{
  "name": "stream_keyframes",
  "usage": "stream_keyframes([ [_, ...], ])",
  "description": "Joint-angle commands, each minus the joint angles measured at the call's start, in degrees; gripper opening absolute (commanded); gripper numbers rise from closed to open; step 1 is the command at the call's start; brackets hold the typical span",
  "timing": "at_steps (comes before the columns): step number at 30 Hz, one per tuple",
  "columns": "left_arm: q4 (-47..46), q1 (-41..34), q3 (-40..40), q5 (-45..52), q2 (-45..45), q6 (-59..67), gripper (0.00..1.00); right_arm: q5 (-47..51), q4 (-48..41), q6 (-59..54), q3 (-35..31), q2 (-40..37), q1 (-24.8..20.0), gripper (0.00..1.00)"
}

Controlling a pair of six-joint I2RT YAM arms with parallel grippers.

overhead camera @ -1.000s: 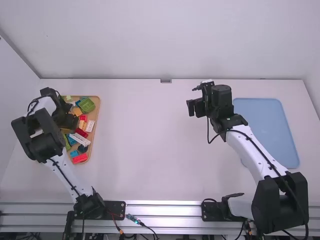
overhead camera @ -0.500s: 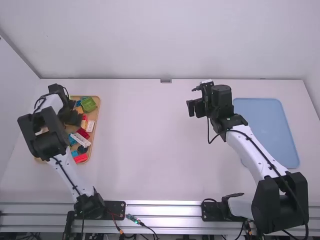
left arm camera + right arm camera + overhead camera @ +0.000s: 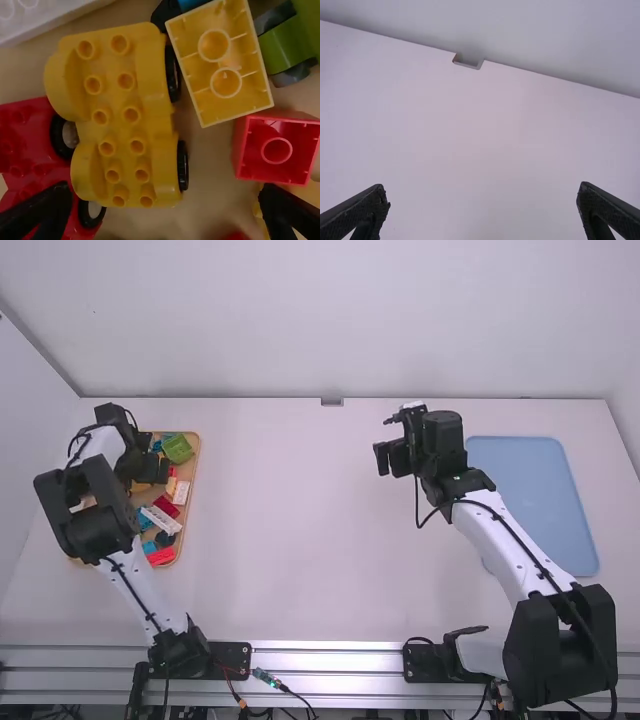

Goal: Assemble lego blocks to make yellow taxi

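Left gripper (image 3: pixel 150 468): above the wooden tray (image 3: pixel 197 455); fingers apart, nothing clamped.
Right gripper (image 3: pixel 382 457): above the table (image 3: pixel 290 540), between the two trays and nearer the blue tray (image 3: pixel 535 490); fingers apart, nothing clamped.
Yellow base (image 3: pixel 117 120): in the wooden tray, studs up, dark wheels along its side; seen between the left gripper's fingers in the left wrist view.
Yellow block (image 3: pixel 242 95): hollow side up, just beside the yellow base.
Red block (image 3: pixel 250 147): hollow side up, just beside the yellow block; contact cannot be confirmed.
Red base (image 3: pixel 22 130): wheeled, studs up, beside the yellow base on the side opposite the yellow block.
White block (image 3: pixel 40 20): studs up, near the yellow base.
Green block (image 3: pixel 177 448): in the wooden tray, at the end far from the arm bases.
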Motion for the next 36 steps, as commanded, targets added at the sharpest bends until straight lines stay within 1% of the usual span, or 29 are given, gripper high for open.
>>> stream_keyframes([
  [1,-0.2,-0.13,0.46,0.88,-2.29,-1.44,0.99,0.09,-0.26,0.02,1.77,0.11,-0.15,0.99],
  [5,-0.02,0.04,0.26,0.84,-2.29,-1.46,0.89,0.09,-0.22,0.02,1.77,0.11,-0.15,0.99],
  [10,2.08,0.85,-0.79,-2.55,-2.29,-2.95,0.89,0.07,-0.22,0.02,1.77,0.11,-0.15,0.99],
  [15,5.16,1.29,-2.43,-0.39,-2.29,-2.89,0.91,0.02,-0.22,0.02,1.77,0.11,-0.15,0.99],
  [22,5.95,1.68,-3.21,-0.17,-2.29,-3.45,0.87,-0.02,-0.07,0.04,1.77,0.11,-0.13,0.99],
  [24,5.95,1.51,-3.23,-0.08,-2.29,-3.98,0.84,-0.11,0.04,0.02,1.77,0.11,-0.15,0.99],
  [28,5.79,1.51,-3.26,3.24,-2.29,-3.56,0.81,-0.11,0.11,0.04,1.77,0.11,-0.15,0.99],
  [36,5.9,1.51,-3.3,3.77,-2.29,-4.07,0.81,-0.11,-0.26,0.02,1.77,0.11,-0.13,0.99],
])
